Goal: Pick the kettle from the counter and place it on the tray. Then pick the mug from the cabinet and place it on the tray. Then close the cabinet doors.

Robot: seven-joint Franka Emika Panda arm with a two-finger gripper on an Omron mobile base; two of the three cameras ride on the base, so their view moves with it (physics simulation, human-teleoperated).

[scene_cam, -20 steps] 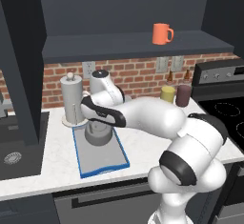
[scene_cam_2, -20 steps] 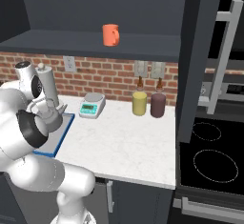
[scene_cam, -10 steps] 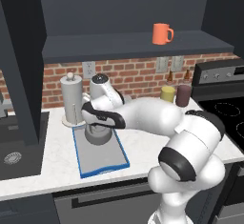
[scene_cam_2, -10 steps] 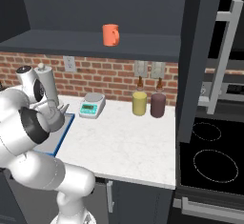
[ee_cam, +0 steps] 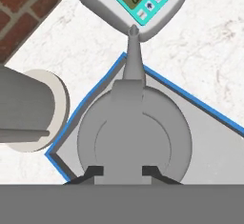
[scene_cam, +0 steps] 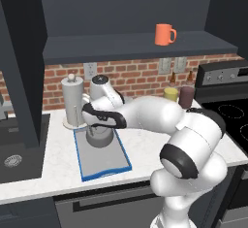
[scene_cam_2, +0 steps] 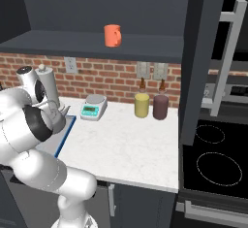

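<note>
The squat grey kettle (scene_cam: pixel 99 137) stands on the far part of the blue-rimmed grey tray (scene_cam: pixel 104 163), on the white counter (scene_cam: pixel 145 147). My gripper (scene_cam: pixel 98 124) comes down from above and is shut on the kettle's arched handle. In the hand view the fingertips (ee_cam: pixel 94 171) press on both sides of the handle, and below them lie the kettle's round body (ee_cam: pixel 176 137), its spout and the tray's rim (ee_cam: pixel 190 94). The orange mug (scene_cam: pixel 164 34) (scene_cam_2: pixel 112 35) sits on the dark shelf of the open navy cabinet (scene_cam: pixel 135 46).
A tall paper-towel holder (scene_cam: pixel 72 101) stands just left of the kettle. A white scale (scene_cam_2: pixel 93 107) lies beyond the tray's corner. Yellow (scene_cam_2: pixel 141 105) and maroon (scene_cam_2: pixel 160 106) canisters stand by the wall. An open cabinet door (scene_cam_2: pixel 198 52) hangs at the right, with the stove (scene_cam_2: pixel 213 149) beneath. A sink (scene_cam: pixel 14 159) is at the left.
The hand has sunk a little toward the tray. The grip on the handle is unchanged, and the views have not shifted.
</note>
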